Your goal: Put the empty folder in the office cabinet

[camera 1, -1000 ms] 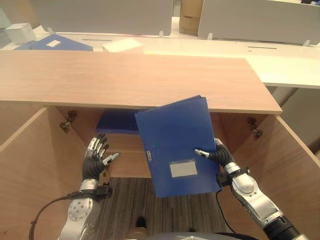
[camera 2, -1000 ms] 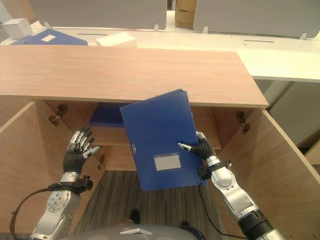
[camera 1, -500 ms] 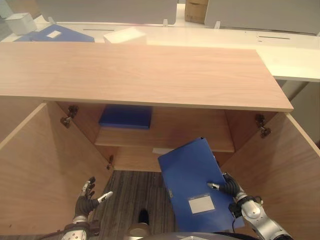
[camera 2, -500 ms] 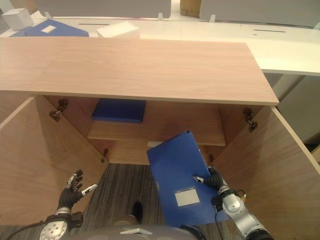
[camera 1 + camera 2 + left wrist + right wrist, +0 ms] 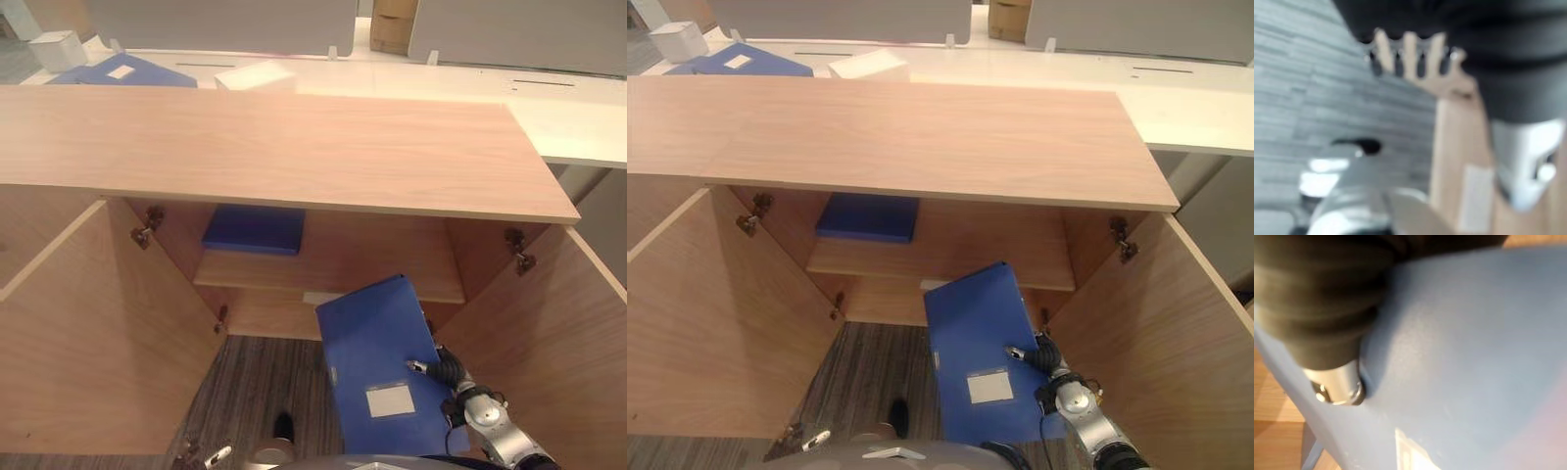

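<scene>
Low in front of the open cabinet (image 5: pixel 294 166), the right robot hand (image 5: pixel 443 370) grips the blue folder (image 5: pixel 384 367) at its right edge, thumb across the cover. That folder tilts with its top corner toward the lower shelf (image 5: pixel 333 279). Near the floor (image 5: pixel 260 387), the left robot hand (image 5: pixel 808 440) hangs with relaxed fingers; another blue folder (image 5: pixel 254 230) lies on the shelf's left end.

Both eye views look steeply down from the head, sharing the open light-wood office cabinet (image 5: pixel 294 162). Each wrist view looks along its own hand from very close.
</scene>
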{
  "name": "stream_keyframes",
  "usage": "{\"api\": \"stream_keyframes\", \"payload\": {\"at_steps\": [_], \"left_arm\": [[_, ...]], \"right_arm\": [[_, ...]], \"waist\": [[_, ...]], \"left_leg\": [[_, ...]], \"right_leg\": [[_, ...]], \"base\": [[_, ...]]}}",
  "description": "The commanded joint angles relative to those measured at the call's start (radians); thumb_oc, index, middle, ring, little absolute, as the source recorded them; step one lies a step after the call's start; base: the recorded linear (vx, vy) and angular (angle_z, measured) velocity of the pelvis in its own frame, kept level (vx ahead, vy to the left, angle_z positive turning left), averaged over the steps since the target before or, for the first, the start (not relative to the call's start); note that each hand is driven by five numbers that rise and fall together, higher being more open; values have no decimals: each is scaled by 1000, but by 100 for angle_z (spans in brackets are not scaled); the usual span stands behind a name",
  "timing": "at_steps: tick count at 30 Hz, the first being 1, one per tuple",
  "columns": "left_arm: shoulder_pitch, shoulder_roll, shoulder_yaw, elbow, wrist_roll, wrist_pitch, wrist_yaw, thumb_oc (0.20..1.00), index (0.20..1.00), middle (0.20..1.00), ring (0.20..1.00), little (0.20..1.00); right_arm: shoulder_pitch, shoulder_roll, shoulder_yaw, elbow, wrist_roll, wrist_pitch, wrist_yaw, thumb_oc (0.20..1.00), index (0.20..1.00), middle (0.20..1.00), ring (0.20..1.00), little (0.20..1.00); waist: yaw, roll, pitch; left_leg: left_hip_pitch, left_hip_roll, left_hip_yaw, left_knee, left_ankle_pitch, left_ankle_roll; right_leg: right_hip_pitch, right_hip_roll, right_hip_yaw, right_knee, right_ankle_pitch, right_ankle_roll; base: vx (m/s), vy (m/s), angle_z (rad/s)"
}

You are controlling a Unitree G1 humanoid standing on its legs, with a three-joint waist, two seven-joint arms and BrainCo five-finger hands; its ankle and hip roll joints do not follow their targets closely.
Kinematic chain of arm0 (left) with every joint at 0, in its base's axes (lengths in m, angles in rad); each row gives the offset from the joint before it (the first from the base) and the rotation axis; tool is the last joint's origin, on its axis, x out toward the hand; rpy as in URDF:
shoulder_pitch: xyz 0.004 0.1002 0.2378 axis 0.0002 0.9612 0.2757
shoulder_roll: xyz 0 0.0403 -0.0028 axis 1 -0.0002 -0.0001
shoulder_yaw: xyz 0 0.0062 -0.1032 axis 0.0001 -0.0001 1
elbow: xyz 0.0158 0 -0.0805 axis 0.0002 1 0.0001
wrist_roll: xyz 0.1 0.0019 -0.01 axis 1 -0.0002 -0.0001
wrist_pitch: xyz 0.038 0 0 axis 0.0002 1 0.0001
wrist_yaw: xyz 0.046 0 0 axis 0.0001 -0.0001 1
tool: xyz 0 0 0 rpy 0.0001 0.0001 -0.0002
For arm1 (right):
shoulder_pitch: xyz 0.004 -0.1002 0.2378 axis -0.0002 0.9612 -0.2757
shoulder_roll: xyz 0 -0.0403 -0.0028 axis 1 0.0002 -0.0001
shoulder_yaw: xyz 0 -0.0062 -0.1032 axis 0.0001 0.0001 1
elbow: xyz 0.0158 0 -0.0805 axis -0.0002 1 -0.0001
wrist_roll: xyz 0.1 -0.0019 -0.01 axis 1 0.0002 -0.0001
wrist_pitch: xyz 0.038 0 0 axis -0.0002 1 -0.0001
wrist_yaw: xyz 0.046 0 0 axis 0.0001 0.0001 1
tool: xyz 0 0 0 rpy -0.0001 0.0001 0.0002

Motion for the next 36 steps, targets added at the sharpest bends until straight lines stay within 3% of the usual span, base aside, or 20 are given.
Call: {"api": "stream_keyframes", "payload": {"at_steps": [1, 4, 8, 11, 14, 21, 24, 27, 33, 36], "left_arm": [[-82, 27, 18, 31, 59, 13, -28, 1000, 1000, 1000, 1000, 1000], [-107, 27, 14, 66, 82, 24, -23, 1000, 1000, 1000, 1000, 1000], [-147, 47, -1, 62, 140, 34, 1, 1000, 1000, 1000, 1000, 1000], [-173, 50, -28, 68, 118, 45, 3, 1000, 1000, 1000, 1000, 1000], [-198, 68, -45, 55, 140, 63, 22, 1000, 1000, 1000, 1000, 1000], [-199, 68, -54, 43, 183, 68, 27, 1000, 1000, 1000, 1000, 1000], [-173, 67, -77, 25, 249, 58, 36, 1000, 1000, 1000, 1000, 1000], [-175, 74, -120, 30, 285, 41, 23, 1000, 1000, 1000, 1000, 1000], [-298, 125, -214, -21, 254, 35, 14, 1000, 1000, 1000, 1000, 1000], [-376, 131, -258, -45, 216, 41, 17, 1000, 1000, 1000, 1000, 1000]], "right_arm": [[-106, -2, -33, -1, 62, -30, 0, 200, 200, 200, 200, 200], [-113, 6, -45, -11, 51, -33, -3, 200, 200, 200, 200, 200], [-143, 9, -48, -38, 46, -20, -5, 200, 200, 200, 200, 200], [-158, -3, -58, -37, 52, -19, 8, 200, 200, 200, 200, 200], [-162, -10, -77, -25, 63, -10, 35, 200, 200, 200, 200, 200], [-158, -7, -93, 6, 56, -21, 66, 200, 200, 200, 200, 200], [-154, -16, -89, -3, 33, -25, 90, 200, 200, 200, 200, 200], [-186, -42, -65, -10, 48, -38, 66, 200, 200, 200, 200, 200], [-385, -47, 14, -14, 43, -101, -28, 200, 200, 200, 200, 200], [-564, -56, 46, -15, 94, -62, -68, 200, 200, 200, 200, 200]], "waist": [[12, -32, 29], [8, -37, 35], [9, -25, 58], [-19, -23, 75], [-63, -43, 84], [-85, -53, 89], [-97, -64, 95], [-96, -68, 100], [-83, -81, 216], [-81, -84, 277]], "left_leg": [[75, -16, 5, 14, -167, 39], [70, -33, 6, 16, -171, 59], [44, -53, 8, 48, -172, 91], [43, -70, -8, 58, -188, 104], [72, -107, -6, 73, -244, 114], [101, -118, -35, 120, -288, 126], [114, -134, -55, 176, -338, 145], [77, -135, -54, 264, -379, 139], [-93, -91, -46, 390, -404, 135], [-178, -84, -55, 435, -395, 131]], "right_leg": [[-8, -99, 4, 2, 26, 78], [-15, -115, 4, 23, 36, 93], [-104, -152, -2, 194, 49, 85], [-157, -106, 50, 188, 41, 75], [-224, -52, 143, 49, 138, 108], [-296, 0, 184, 2, 143, 114], [-309, 12, 214, 2, 150, 104], [-289, 6, 228, 24, 133, 75], [-413, 27, 236, 168, 96, 33], [-480, 32, 236, 214, 98, 16]], "base": [[36, 179, 2], [9, 139, -1], [-24, 162, -10], [47, 90, -19], [218, 5, 1], [252, -49, 33], [463, -137, 47], [429, -203, 42], [-46, -160, 36], [-95, -102, 2]]}}
